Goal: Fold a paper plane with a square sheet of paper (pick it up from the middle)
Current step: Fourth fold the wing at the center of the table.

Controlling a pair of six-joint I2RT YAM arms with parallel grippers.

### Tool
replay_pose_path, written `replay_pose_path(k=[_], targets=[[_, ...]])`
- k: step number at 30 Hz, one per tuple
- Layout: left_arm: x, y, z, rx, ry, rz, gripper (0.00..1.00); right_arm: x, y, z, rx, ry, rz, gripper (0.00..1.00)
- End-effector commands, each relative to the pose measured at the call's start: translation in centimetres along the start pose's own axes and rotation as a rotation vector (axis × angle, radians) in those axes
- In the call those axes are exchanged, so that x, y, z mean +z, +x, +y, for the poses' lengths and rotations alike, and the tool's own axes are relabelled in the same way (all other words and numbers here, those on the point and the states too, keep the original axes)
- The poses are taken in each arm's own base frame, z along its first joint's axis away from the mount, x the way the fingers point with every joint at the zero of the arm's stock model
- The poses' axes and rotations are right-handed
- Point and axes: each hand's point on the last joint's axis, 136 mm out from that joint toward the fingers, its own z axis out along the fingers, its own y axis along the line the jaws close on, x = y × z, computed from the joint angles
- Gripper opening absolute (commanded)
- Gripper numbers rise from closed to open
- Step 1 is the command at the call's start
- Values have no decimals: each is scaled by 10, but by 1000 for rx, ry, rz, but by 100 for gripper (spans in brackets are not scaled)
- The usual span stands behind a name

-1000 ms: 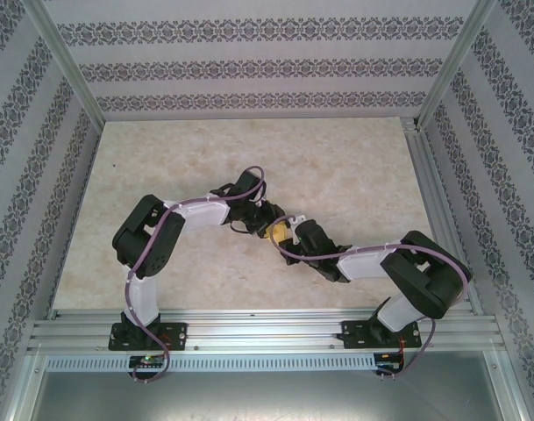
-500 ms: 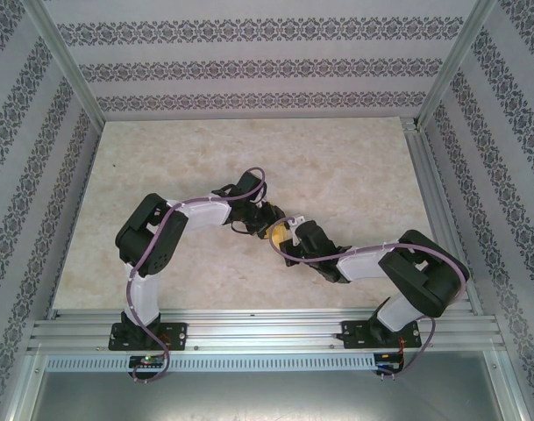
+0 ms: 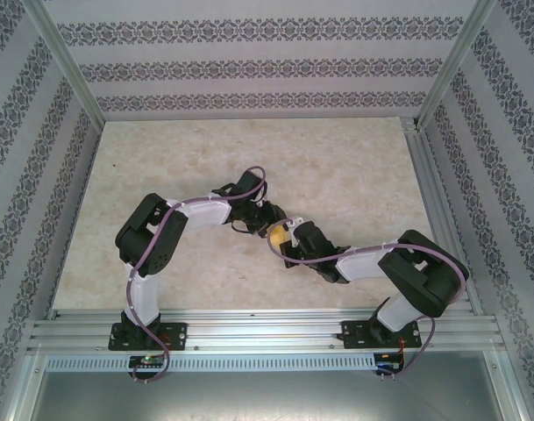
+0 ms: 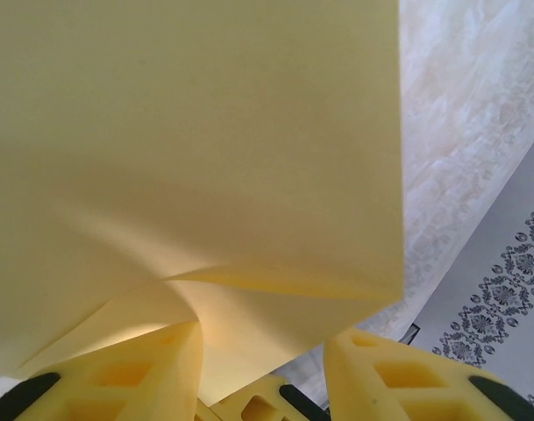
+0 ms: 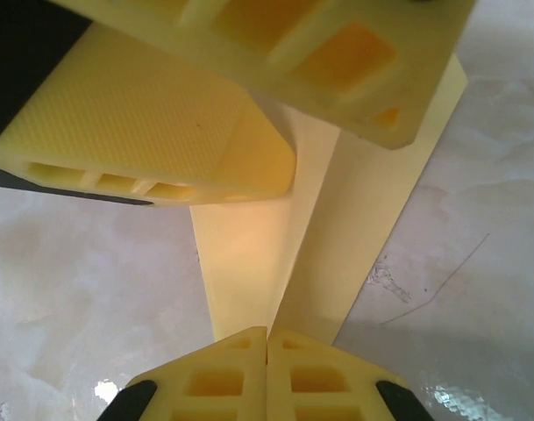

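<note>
- The right gripper (image 5: pixel 267 344) is clenched, its tips pressed together on the lower end of the creased paper (image 5: pixel 249 254).
- The left gripper (image 4: pixel 262 340) has its jaws apart, and the paper runs up between its fingers (image 4: pixel 153 373). Whether they press it I cannot tell.
- Both grippers meet over the middle of the marbled table (image 3: pixel 354 167).
- From the left wrist, the paper hides most of the table. A patterned wall (image 4: pixel 503 289) shows at the right.

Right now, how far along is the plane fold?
Early. Done: the paper carries a lengthwise crease, its sides forming a V. In hand: the right pincer is shut on that crease, and the left pincer is open astride it. Left: no pointed nose or wings show yet.
</note>
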Motion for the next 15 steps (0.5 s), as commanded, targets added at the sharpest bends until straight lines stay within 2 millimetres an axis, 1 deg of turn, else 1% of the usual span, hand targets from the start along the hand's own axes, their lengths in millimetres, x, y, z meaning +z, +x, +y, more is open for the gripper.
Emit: replay_pose_path(k=[1, 5, 15], targets=[[0, 3, -10, 32, 11, 4, 49, -2, -7, 0, -36, 25, -18, 4], [0, 3, -12, 29, 23, 4, 49, 2, -2, 2, -53, 31, 1, 4], [2, 2, -3, 15, -13, -3, 41, 6, 2, 5, -99, 62, 22, 6]])
